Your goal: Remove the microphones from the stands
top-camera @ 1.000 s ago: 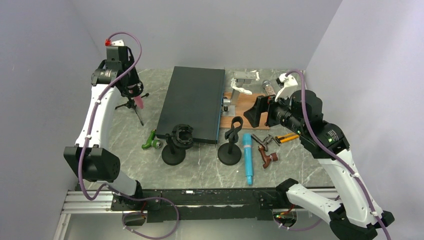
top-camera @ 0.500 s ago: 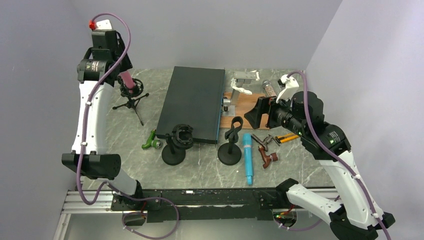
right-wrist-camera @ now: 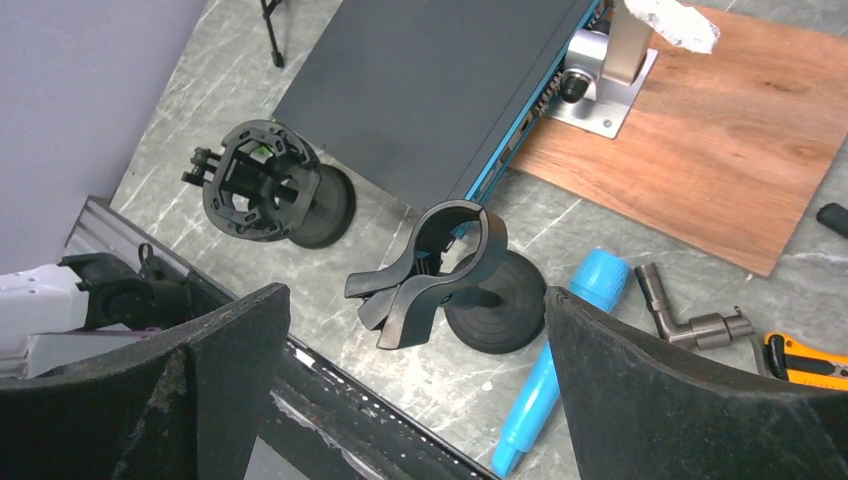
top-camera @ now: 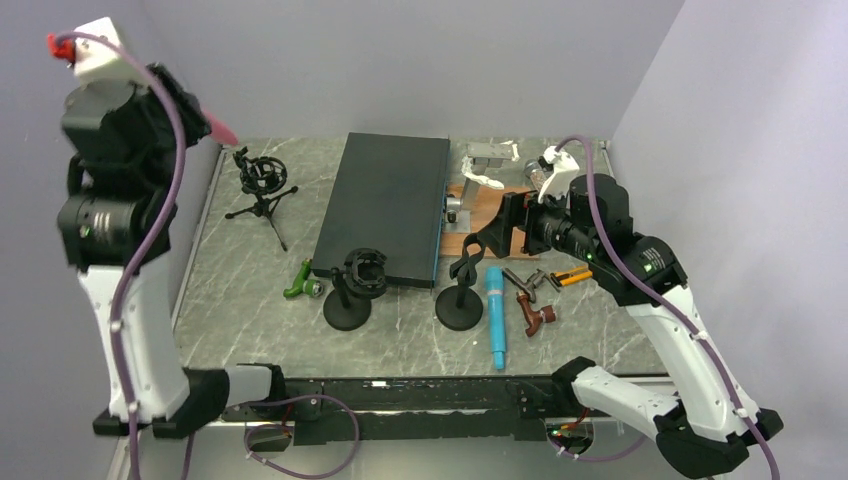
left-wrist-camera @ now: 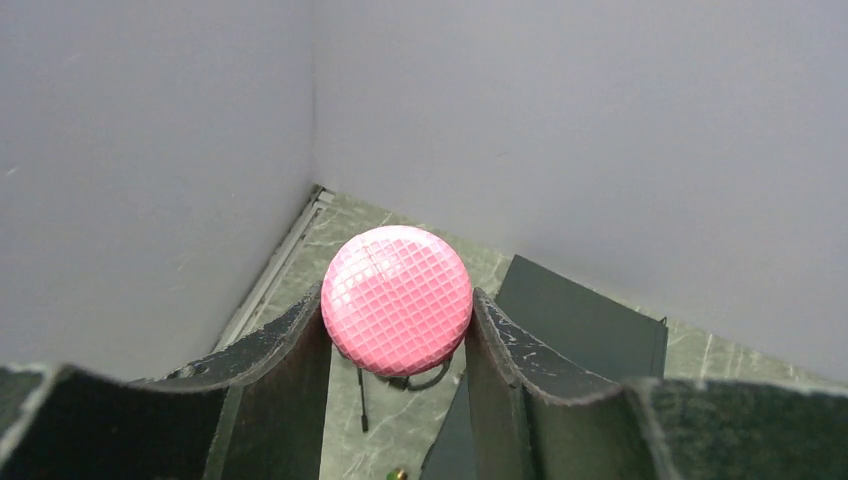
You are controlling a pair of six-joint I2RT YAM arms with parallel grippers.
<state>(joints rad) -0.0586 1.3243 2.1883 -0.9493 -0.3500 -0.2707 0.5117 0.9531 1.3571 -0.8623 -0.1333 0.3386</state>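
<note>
My left gripper [left-wrist-camera: 398, 325] is shut on the pink microphone [left-wrist-camera: 397, 299], whose round mesh head fills the gap between the fingers. In the top view the left arm is raised high at the far left and only the microphone's pink tip [top-camera: 222, 130] shows past it. The black tripod stand [top-camera: 262, 187] with its empty ring mount stands on the table at the back left, well below and to the right of the microphone. My right gripper [right-wrist-camera: 415, 330] is open and empty above a black clip stand [right-wrist-camera: 447, 272].
A black box [top-camera: 388, 205] lies mid-table. A second round-base stand with a cage mount [top-camera: 353, 289], a blue microphone [top-camera: 495, 314], a green tool [top-camera: 301, 283], a wooden board [top-camera: 488, 218] and small hand tools [top-camera: 540, 296] lie around the right gripper.
My left arm has risen and swung up and to the left, carrying the pink microphone clear of the tripod stand. The right arm has shifted slightly left.
</note>
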